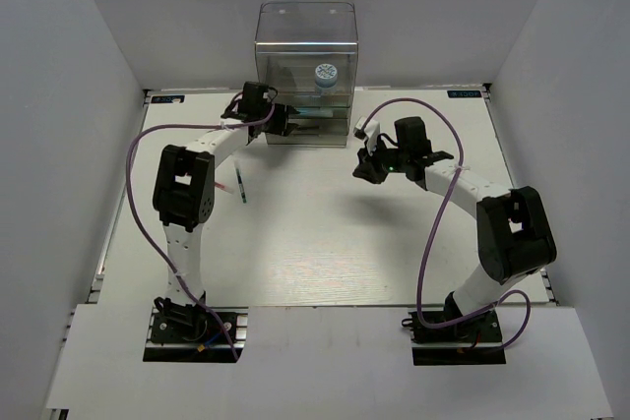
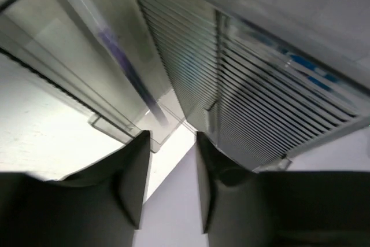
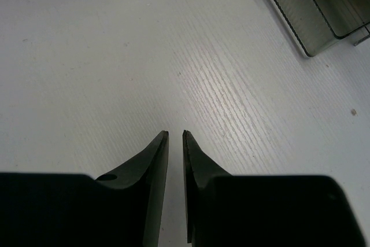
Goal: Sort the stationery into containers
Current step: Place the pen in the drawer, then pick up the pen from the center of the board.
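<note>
Top: cabinet (image 1: 305, 46) w/ roll (image 1: 325, 74) inside, just ahead of left gripper (image 1: 287, 121); pen (image 1: 241, 187) behind jaws.
L wrist: jaws part-open, empty, drawer (image 2: 115, 85) lip at tips. Skewed contact could jam it.
R wrist: right gripper (image 3: 175, 134) near-closed, empty, cabinet ahead-right.

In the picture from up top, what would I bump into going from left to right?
pen → left pincer → patterned roll inside the clear cabinet → right pincer

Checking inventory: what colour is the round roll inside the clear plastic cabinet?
Round roll: blue-and-white patterned; best in top external view.
</note>
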